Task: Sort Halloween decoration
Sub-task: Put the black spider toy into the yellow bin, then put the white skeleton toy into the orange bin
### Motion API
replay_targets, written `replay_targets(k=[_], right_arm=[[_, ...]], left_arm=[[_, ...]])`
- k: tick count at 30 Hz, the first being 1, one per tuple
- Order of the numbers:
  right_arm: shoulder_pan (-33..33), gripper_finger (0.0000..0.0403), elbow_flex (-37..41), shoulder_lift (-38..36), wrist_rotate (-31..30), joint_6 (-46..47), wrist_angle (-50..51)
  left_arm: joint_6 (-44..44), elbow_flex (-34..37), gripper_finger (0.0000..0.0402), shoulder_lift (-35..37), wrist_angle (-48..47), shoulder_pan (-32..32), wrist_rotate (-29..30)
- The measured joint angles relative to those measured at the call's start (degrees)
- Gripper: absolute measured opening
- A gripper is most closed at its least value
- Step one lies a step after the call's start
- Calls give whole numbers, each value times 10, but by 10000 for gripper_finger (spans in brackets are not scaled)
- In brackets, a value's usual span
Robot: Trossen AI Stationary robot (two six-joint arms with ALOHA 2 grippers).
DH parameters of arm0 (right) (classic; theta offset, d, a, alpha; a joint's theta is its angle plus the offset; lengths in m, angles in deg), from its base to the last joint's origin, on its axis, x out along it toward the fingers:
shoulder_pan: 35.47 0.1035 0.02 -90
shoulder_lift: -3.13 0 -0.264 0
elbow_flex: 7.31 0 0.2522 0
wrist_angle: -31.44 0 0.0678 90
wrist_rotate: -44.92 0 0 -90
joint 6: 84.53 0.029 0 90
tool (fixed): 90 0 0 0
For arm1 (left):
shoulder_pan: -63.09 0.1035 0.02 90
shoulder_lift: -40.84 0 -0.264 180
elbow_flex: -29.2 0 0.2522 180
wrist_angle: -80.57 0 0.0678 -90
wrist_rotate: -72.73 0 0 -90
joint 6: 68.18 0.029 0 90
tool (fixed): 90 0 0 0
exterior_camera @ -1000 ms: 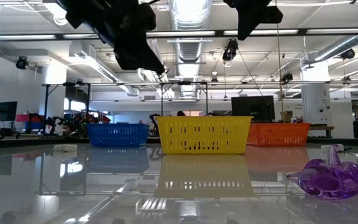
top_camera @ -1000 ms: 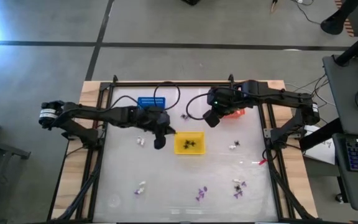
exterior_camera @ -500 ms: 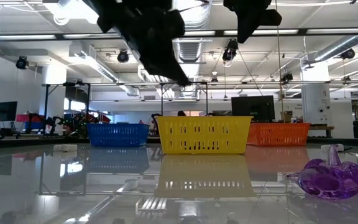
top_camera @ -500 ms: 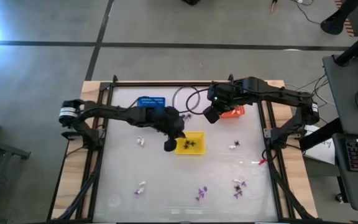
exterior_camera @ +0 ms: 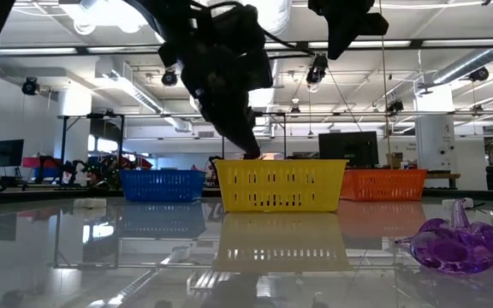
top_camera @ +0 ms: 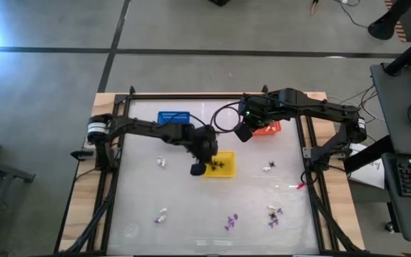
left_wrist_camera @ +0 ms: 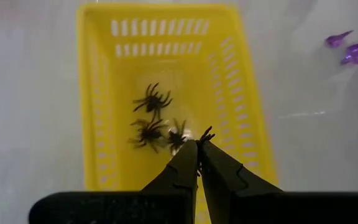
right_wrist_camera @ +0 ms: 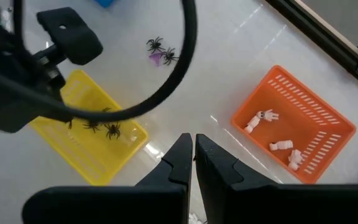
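The left gripper (top_camera: 198,168) hangs over the near-left edge of the yellow basket (top_camera: 227,170), at the middle of the table (top_camera: 191,214). Its fingers (left_wrist_camera: 185,163) are pressed together, and a black spider (left_wrist_camera: 205,135) sits pinched at their tips, its legs sticking out above the basket. Three more spiders (left_wrist_camera: 153,99) lie on the basket floor.

The right gripper (top_camera: 241,133) waits in the air near the orange basket (top_camera: 270,128), its fingers closed on nothing. White trinkets (right_wrist_camera: 260,118) lie inside the orange basket. The blue basket (top_camera: 173,116) stands at the far left of the table, partly behind the left arm.

Loose pieces are scattered over the table: two spiders and a purple piece (right_wrist_camera: 156,57) lie close together between the blue and orange baskets, white ones (top_camera: 161,163) lie left of the yellow basket and another white one (top_camera: 268,168) to its right, and purple ones (top_camera: 230,223) sit along the near edge. In the low view, a purple trinket (exterior_camera: 454,245) lies close to the camera at the right.
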Motion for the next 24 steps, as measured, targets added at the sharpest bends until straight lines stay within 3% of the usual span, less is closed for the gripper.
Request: replay_targets(k=[11,24], right_arm=[[0,13,0,0,0,0,0],[0,13,0,0,5,0,3]], left_arm=[[5,13,8,-22,-9,12,2],[-1,-5,100,-22,-48,12,3]])
